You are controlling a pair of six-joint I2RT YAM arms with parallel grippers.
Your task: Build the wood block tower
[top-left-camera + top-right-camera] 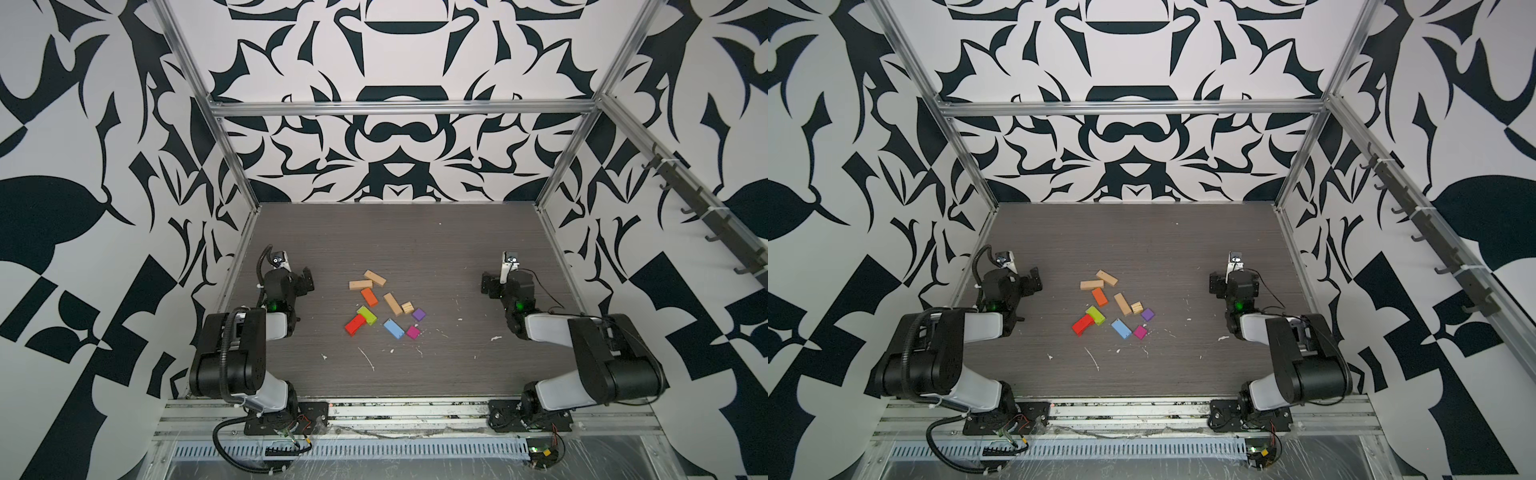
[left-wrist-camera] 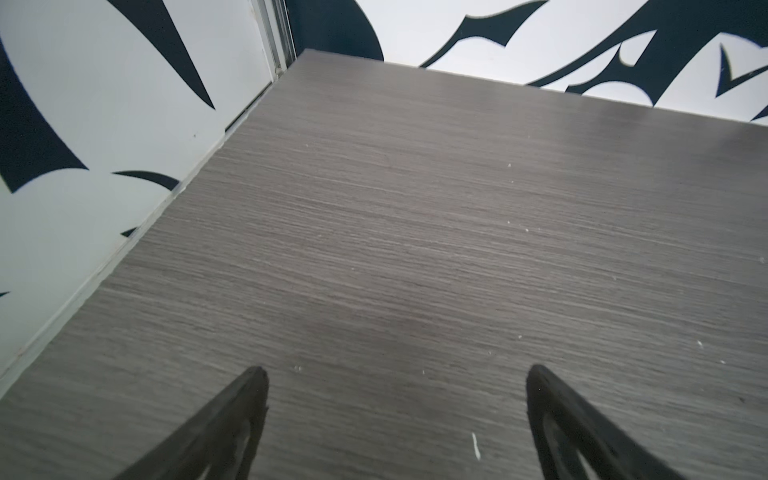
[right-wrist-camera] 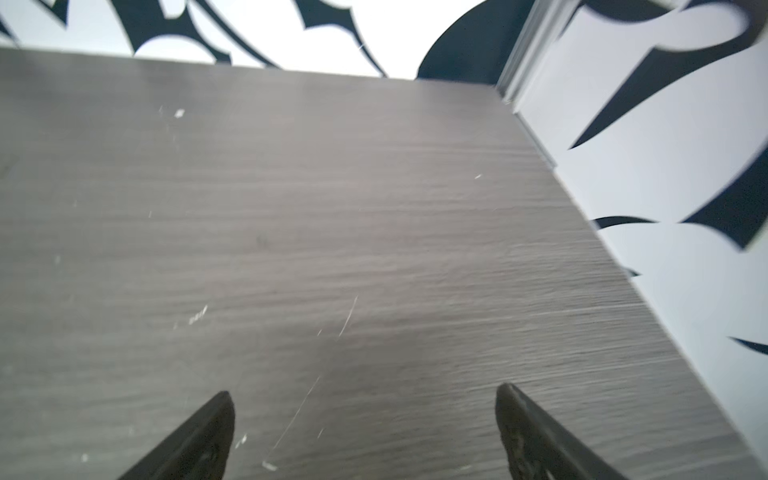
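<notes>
No wood block tower stands yet. In both top views the wood blocks [image 1: 392, 304] lie flat and scattered on the grey table [image 1: 415, 241], a little below the centre of the frame and between the two arms. I judge that this place is chosen on purpose, because either arm can reach the middle. At the upper end of the group one tan oblong [image 1: 360, 284] touches another, and the orange oblong [image 1: 369, 297] lies just under them. At the lower left the lime-green oblong [image 1: 366, 314] touches the red oblong [image 1: 354, 324]; whether it leans on it I cannot tell. The blue oblong [image 1: 393, 328], the magenta cube [image 1: 413, 332], the purple cube [image 1: 419, 314] and the tan cube [image 1: 407, 307] lie at the lower right.

Both arms are folded at the sides of the frame, well apart from the blocks, which looks to me like a waiting posture before the first pick. The top views show the whole layout, but the fingers are too small and dark there to read. The wrist views give this instead: the left gripper [image 2: 397, 374] has its jaws spread wide with only bare table between them, and the right gripper [image 3: 363, 395] the same, so both are released and hold nothing. In return, no block appears in either wrist view — only table and patterned wall [image 2: 104, 124], and the right wrist picture is somewhat blurred. The first step, I think, is to gather the tan oblongs as a base.
</notes>
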